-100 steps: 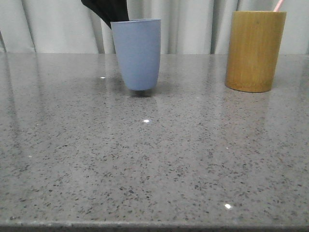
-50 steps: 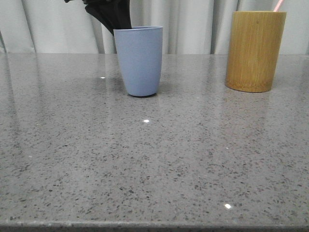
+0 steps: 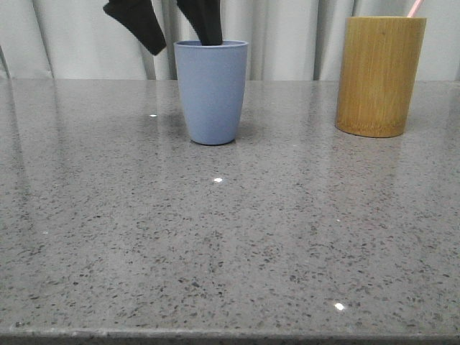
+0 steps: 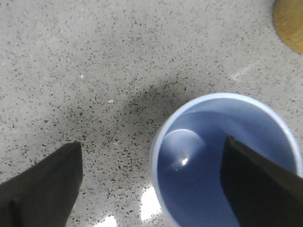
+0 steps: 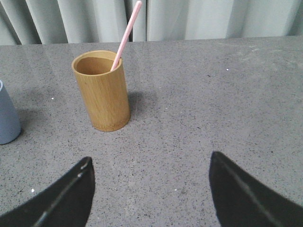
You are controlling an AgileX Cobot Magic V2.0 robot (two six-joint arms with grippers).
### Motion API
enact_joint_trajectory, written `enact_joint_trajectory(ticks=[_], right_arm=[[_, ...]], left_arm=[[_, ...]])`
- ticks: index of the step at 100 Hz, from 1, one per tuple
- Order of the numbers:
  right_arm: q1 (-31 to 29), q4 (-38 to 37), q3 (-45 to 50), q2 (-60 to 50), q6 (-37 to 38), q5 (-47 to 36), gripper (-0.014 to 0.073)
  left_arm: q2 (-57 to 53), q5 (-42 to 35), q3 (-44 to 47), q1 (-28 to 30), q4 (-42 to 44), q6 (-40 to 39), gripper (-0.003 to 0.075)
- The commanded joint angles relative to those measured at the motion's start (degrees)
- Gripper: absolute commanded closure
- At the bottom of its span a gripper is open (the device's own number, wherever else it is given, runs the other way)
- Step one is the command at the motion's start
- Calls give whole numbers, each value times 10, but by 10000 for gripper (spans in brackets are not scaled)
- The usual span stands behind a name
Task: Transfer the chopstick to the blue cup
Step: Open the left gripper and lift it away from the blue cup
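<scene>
The blue cup (image 3: 211,90) stands upright on the grey table, left of centre at the back. My left gripper (image 3: 180,34) is open at its rim, one finger over the cup's mouth and one outside to the left; the left wrist view shows the empty cup (image 4: 227,161) between my fingers (image 4: 151,163). One pink chopstick (image 5: 126,34) leans in the bamboo cylinder (image 5: 102,90); its tip shows in the front view (image 3: 414,8). My right gripper (image 5: 150,165) is open and empty, nearer than the cylinder.
The bamboo cylinder (image 3: 381,75) stands at the back right of the speckled grey table (image 3: 215,237). A pale curtain (image 3: 287,36) hangs behind the table. The blue cup also shows at the edge of the right wrist view (image 5: 7,118).
The blue cup was lifted and tilted a second ago; it now stands flat, slightly further right. My left gripper has opened and let go of it.
</scene>
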Motion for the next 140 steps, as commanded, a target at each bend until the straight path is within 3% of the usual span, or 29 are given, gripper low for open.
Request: enact_joint_trajectory(ticks=[1, 28, 49, 80, 108, 127, 140], right_arm=[[-5, 0, -17, 11, -2, -45, 75], [-5, 0, -17, 11, -2, -45, 75], [-5, 0, -17, 11, -2, -45, 75], [-5, 0, -17, 11, -2, -45, 75], [-5, 0, -17, 11, -2, -45, 75], [-5, 0, -17, 11, -2, -57, 75], [-5, 3, -16, 16, -2, -120, 75]], left_arm=[[-51, -11, -30, -5, -11, -17, 131], [-121, 3, -36, 24, 47, -21, 132], [-207, 5, 7, 94, 60, -21, 134], [-429, -86, 292, 210, 60, -23, 134], [-638, -143, 543, 241, 57, -38, 134], [-731, -150, 622, 241, 57, -46, 134], [-750, -152, 633, 241, 57, -46, 134]])
